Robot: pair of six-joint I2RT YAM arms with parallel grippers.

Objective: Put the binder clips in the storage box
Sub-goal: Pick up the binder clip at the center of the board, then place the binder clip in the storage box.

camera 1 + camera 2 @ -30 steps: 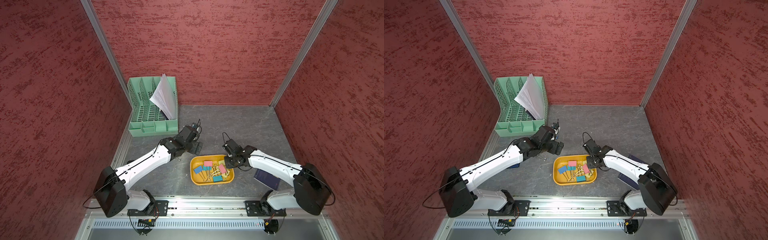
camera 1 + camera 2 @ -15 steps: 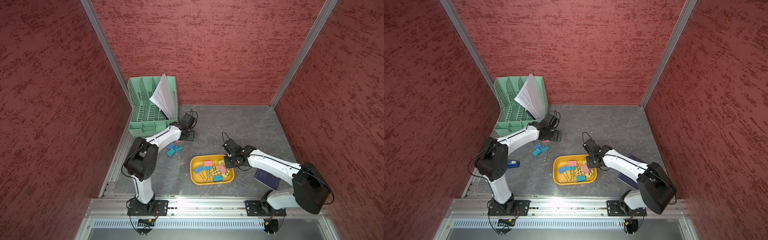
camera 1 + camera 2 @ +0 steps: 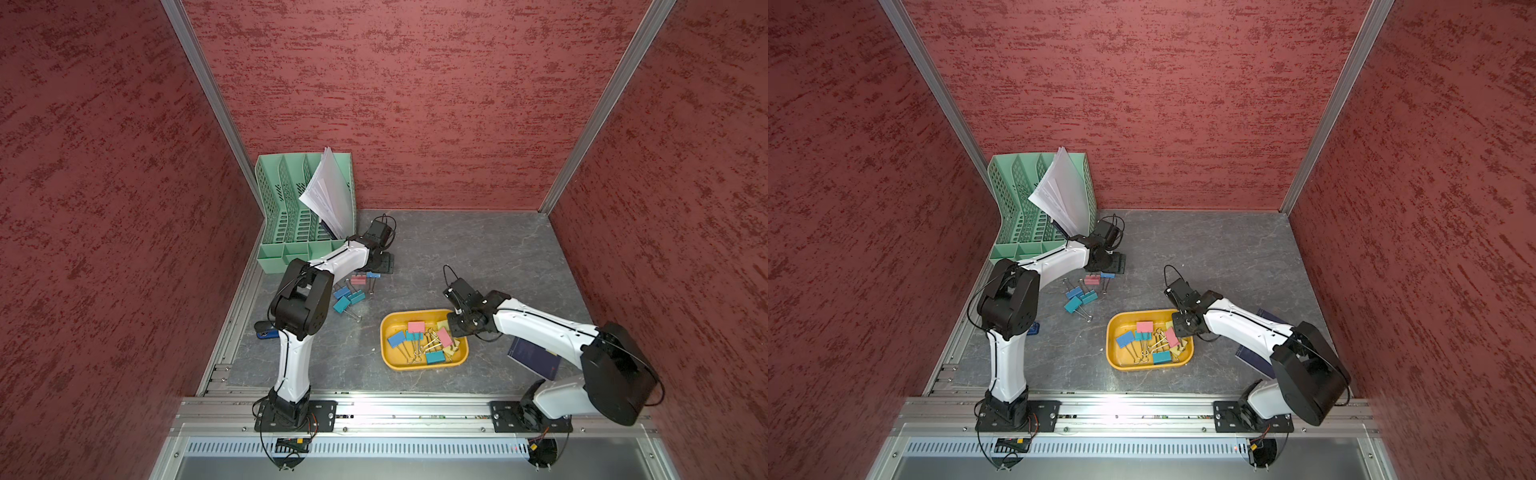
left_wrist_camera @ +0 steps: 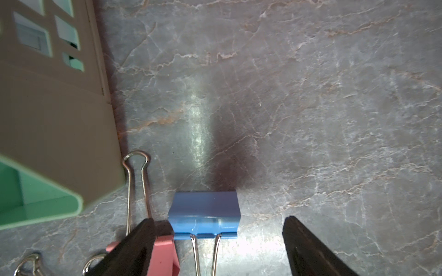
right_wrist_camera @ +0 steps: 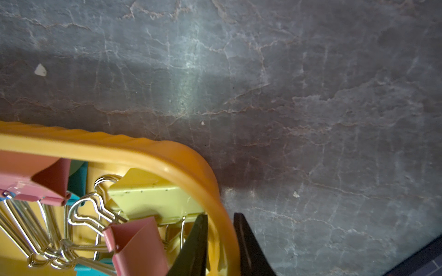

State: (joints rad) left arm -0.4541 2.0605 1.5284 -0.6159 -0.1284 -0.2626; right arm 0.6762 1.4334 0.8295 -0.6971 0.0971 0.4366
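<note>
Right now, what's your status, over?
Left gripper open, straddling blue clip. Right gripper shut on yellow tray rim. File rack close by.

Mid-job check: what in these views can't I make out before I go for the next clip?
- Stapler: both top views, mostly hidden behind the elbow of the left arm.
- Pink clip: left wrist view, partly covered by a jaw, cut off by the frame edge.
- Loose clips: top views, the left arm may cover some; count unsure.
- Dark notebook: top views, partly under the right arm.

Loose clips (image 3: 356,296) left of box (image 3: 388,353)
</note>
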